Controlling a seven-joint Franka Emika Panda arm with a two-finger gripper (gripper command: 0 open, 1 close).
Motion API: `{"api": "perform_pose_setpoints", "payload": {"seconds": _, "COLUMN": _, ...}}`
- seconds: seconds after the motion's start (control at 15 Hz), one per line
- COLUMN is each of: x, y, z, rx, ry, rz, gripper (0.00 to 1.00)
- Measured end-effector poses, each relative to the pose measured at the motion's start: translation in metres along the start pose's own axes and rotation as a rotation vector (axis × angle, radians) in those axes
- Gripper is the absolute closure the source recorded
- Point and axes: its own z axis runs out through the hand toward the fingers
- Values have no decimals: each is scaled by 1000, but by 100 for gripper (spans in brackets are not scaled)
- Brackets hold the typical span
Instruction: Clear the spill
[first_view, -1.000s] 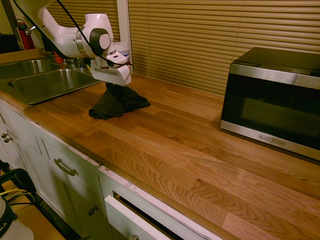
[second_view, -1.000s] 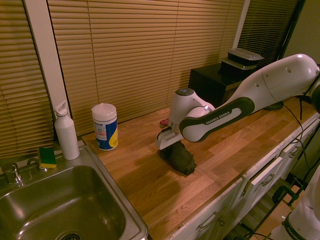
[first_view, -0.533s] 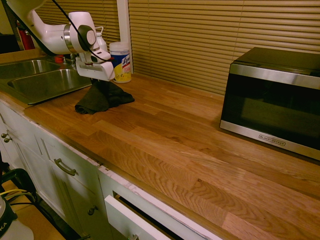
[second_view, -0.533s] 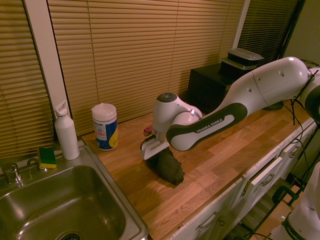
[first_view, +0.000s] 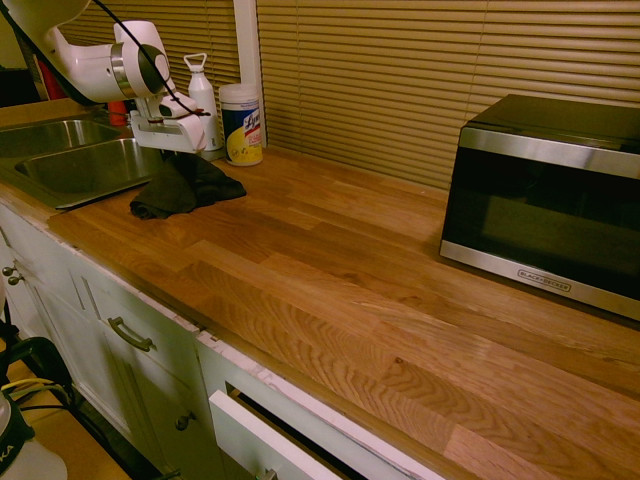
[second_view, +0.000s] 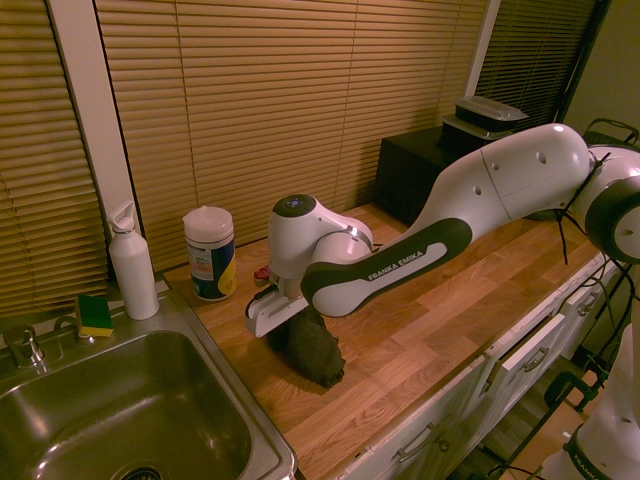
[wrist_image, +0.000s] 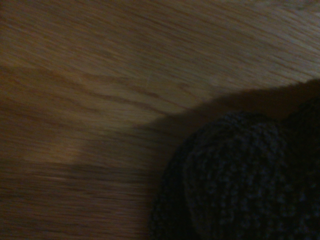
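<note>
My gripper (first_view: 181, 160) is shut on a large dark cloth (first_view: 176, 190) and presses it down on the wooden countertop (first_view: 330, 260), close to the sink's right edge. In the second exterior view the cloth (second_view: 312, 352) bunches under the gripper (second_view: 284, 322), with the fingers buried in its folds. The wrist view shows the cloth's knitted surface (wrist_image: 240, 180) against blurred wood. No spill shows on the bare wood; it is hidden or out of view.
A steel sink (first_view: 80, 165) lies just beyond the cloth. A wipes canister (first_view: 241, 124) and a white bottle (first_view: 203, 95) stand at the back by the blinds. A sponge (second_view: 95, 314) sits on the sink rim. A microwave (first_view: 545, 200) stands at the counter's far end.
The arm has dragged the cloth along the countertop toward the sink, away from the microwave. The canister and bottle have come out from behind the arm.
</note>
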Motion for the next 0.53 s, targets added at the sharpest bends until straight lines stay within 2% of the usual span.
{"api": "perform_pose_setpoints", "payload": {"seconds": 0.53, "x": -11, "y": -10, "z": -9, "rx": 17, "ry": 2, "rz": 14, "gripper": 0}}
